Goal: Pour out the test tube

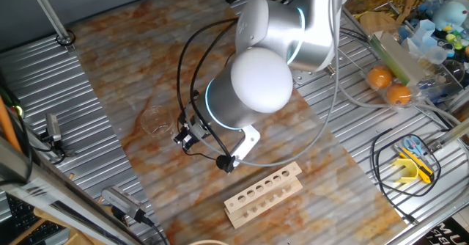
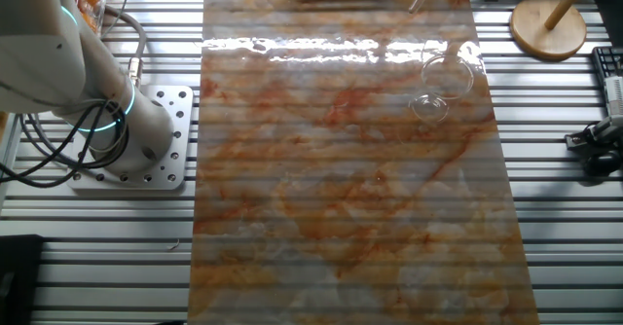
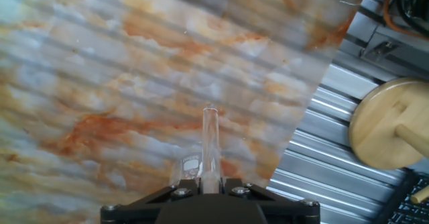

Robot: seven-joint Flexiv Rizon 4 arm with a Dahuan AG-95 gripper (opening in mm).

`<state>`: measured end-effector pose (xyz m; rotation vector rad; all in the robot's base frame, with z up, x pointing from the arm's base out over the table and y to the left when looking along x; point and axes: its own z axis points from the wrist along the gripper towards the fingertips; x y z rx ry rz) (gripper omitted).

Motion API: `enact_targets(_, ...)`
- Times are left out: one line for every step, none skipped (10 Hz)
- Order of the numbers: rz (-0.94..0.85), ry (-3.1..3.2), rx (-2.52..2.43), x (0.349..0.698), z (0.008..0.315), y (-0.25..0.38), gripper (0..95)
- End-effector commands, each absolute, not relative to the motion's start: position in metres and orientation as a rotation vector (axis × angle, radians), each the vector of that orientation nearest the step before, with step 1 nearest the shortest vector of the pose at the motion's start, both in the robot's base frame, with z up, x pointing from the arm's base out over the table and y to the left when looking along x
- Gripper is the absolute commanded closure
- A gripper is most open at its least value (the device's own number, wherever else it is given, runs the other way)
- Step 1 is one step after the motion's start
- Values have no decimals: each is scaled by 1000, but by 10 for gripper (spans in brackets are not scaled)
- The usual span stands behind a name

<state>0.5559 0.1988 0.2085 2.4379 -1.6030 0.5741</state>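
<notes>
The jaws are clamped on the test tube (image 3: 210,143), which sticks out past the gripper (image 3: 211,184) above the marbled bench (image 3: 100,83). The glass beaker (image 2: 443,87) stands near the bench edge; the wooden rack (image 1: 264,194) lies apart.

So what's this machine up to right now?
The robot arm is holding a thin glass test tube in its gripper, above the marbled table mat. A clear glass beaker stands on the mat, and a wooden rack with a row of empty holes sits nearby. Whether anything has been poured yet is hard to tell.
</notes>
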Motion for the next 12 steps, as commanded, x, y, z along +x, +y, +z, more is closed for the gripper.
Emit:
enact_targets(572,-1603,2438,556,209,199,950)
enact_targets(566,-1611,2435,556,209,199,950)
enact_targets(555,-1623,2432,556,209,199,950)
enact_targets(512,-1630,2442,557,208,200,950)
enact_targets(506,-1631,2443,557,209,200,950)
enact_targets(503,-1634,2439,557,209,200,950)
enact_targets(488,-1636,2437,557,209,200,950)
enact_targets(468,-1630,2444,557,209,200,950)
enact_targets(458,-1628,2444,557,209,200,950)
enact_targets(428,-1617,2465,557,209,200,950)
enact_targets(414,-1609,2477,557,209,200,950)
enact_targets(406,-1622,2469,557,209,200,950)
